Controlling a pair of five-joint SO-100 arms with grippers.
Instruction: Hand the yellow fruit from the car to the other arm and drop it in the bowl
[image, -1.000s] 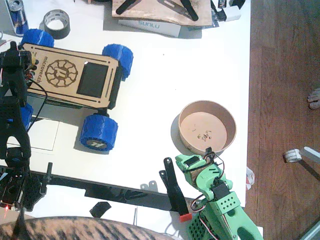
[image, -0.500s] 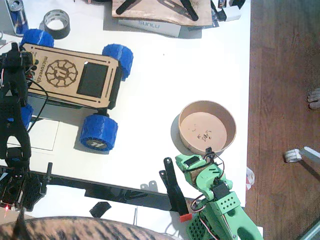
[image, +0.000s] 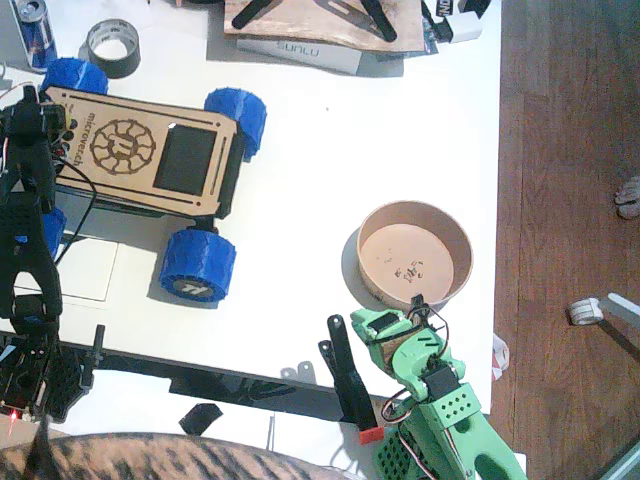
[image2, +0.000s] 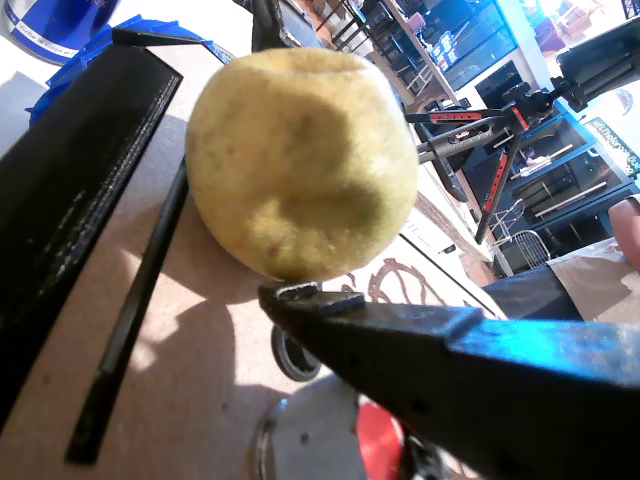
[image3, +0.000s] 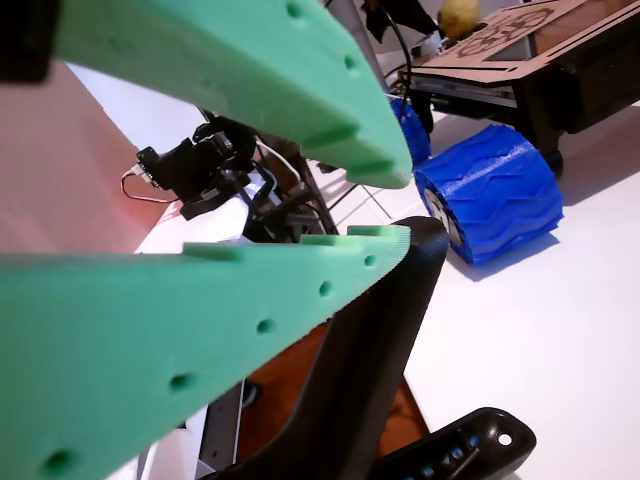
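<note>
The yellow fruit (image2: 300, 160) rests on the plywood top of the car (image: 150, 150), which has blue wheels. My left gripper (image: 35, 120), the black one, hangs over the car's left end and hides the fruit in the fixed view. In a wrist view its jaws stand open around the fruit (image2: 200, 250): the lower one touches the fruit's underside and the broad one stays clear. The fruit (image3: 458, 15) also shows far off on the car (image3: 520, 40). My right gripper (image: 385, 322), the green one, sits beside the bowl (image: 415, 215) with a narrow empty gap at its tips (image3: 400, 205).
A grey tape roll (image: 112, 45) and a blue can (image: 38, 30) lie at the back left, and boards and boxes (image: 320, 30) at the back. A black clamp (image: 345, 375) grips the table's front edge next to the green arm. A wooden floor lies on the right.
</note>
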